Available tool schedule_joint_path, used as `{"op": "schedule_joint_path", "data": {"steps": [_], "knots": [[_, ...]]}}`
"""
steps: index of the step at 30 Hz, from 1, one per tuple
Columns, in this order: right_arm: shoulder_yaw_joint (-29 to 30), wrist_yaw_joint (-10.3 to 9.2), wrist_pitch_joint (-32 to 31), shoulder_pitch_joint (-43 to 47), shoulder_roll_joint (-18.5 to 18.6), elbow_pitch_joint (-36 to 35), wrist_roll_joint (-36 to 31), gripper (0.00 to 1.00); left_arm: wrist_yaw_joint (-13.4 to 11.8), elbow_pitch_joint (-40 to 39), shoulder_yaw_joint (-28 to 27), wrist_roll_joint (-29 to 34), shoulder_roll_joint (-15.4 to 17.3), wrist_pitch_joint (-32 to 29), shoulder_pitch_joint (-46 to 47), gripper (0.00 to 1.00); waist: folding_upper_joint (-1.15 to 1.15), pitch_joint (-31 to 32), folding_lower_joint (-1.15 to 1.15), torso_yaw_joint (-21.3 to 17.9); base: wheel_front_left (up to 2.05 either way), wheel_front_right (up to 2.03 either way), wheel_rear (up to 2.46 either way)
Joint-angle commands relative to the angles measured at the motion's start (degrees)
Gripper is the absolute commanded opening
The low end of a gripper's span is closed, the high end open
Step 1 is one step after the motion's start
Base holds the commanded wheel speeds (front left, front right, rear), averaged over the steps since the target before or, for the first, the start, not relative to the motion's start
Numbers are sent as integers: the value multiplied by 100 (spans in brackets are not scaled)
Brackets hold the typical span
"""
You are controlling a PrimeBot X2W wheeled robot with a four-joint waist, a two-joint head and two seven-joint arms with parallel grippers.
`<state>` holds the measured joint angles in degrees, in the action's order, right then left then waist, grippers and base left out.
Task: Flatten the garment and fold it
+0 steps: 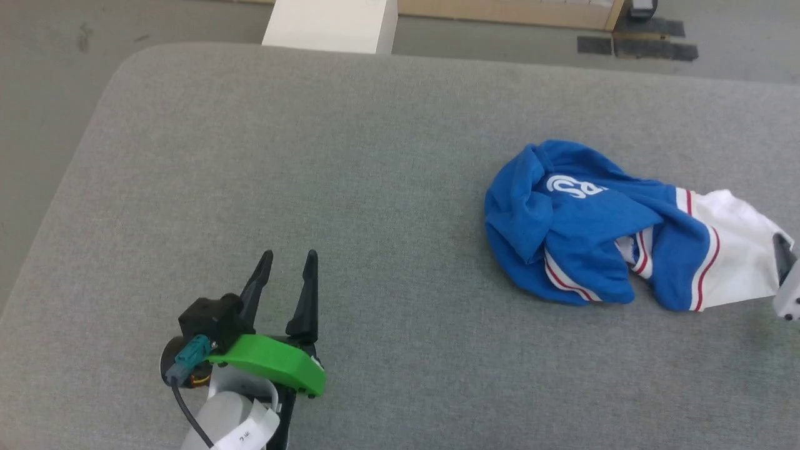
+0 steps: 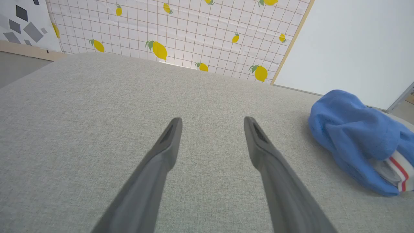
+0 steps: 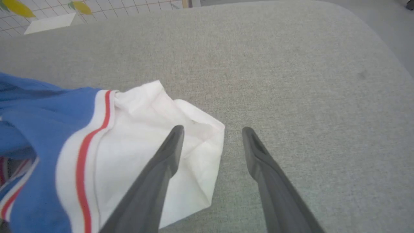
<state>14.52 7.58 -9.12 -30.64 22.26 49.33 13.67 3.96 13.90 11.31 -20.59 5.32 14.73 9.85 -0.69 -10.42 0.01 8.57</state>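
Observation:
The garment point(image 1: 600, 231) lies crumpled on the right half of the grey table, royal blue with white print, red-and-white trim and a white sleeve point(image 1: 737, 250) stretched toward the right edge. In the right wrist view my right gripper point(image 3: 212, 131) stands open over the sleeve's point(image 3: 145, 136) corner, one finger above the white cloth, the other above bare table, nothing pinched. A bit of that gripper point(image 1: 784, 275) shows at the head view's right edge. My left gripper point(image 1: 289, 256) stands open and empty at the lower left, far from the garment point(image 2: 359, 136).
The grey padded table point(image 1: 312, 156) has rounded corners, and floor lies beyond its far and left edges. A white box point(image 1: 331, 25) stands behind the far edge. A lemon-patterned sheet point(image 2: 181, 32) and a white panel point(image 2: 355, 42) rise past the table in the left wrist view.

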Motion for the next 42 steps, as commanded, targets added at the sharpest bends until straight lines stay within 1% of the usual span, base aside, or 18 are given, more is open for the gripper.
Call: {"op": "schedule_joint_path", "data": {"steps": [1,5,8,10,11,14,18,26,35,38,42], "knots": [[120,-9,293,67,-44,-69,-99,100,-11,23,-16,15,57,27,5,100,69,179,-1,-29,0,0,0],[209,-9,943,219,-241,-325,-445,100,-53,38,-42,-6,99,21,-126,100,69,421,-1,-84,0,0,0],[66,-9,1260,426,-450,-621,-646,100,-95,24,-50,-18,128,-4,-242,100,69,595,-1,-118,0,0,0],[-82,-9,1439,626,-601,-897,-744,100,-123,1,-61,-31,152,-25,-321,100,69,694,-1,-142,0,0,0],[-229,-9,1542,868,-770,-1201,-804,100,-150,-28,-77,-47,176,-42,-392,100,69,769,-1,-165,0,0,0],[-449,-9,1614,1318,-1071,-1757,-840,100,-194,-71,-107,-77,208,-65,-496,100,69,865,-1,-212,0,0,0],[-649,-9,1536,1907,-1355,-2571,-859,100,-251,-132,-129,-107,234,-99,-605,100,69,935,-1,-261,0,0,0],[-1006,-9,1093,2913,-1653,-4071,-764,100,-312,-213,-143,-147,303,-153,-741,100,69,997,-1,-380,0,0,0],[-1246,-9,681,3728,-1837,-5218,-759,100,-299,-235,-49,-161,325,-213,-738,100,69,1077,-1,-537,0,0,0],[-1346,-9,589,3901,-1875,-5483,-781,100,-256,-207,45,-136,316,-262,-637,100,69,1065,-1,-612,0,0,0],[-1502,-9,479,4003,-1904,-5744,-792,100,-139,-85,271,-74,249,-381,-286,100,69,1000,-1,-716,0,0,0]]}}
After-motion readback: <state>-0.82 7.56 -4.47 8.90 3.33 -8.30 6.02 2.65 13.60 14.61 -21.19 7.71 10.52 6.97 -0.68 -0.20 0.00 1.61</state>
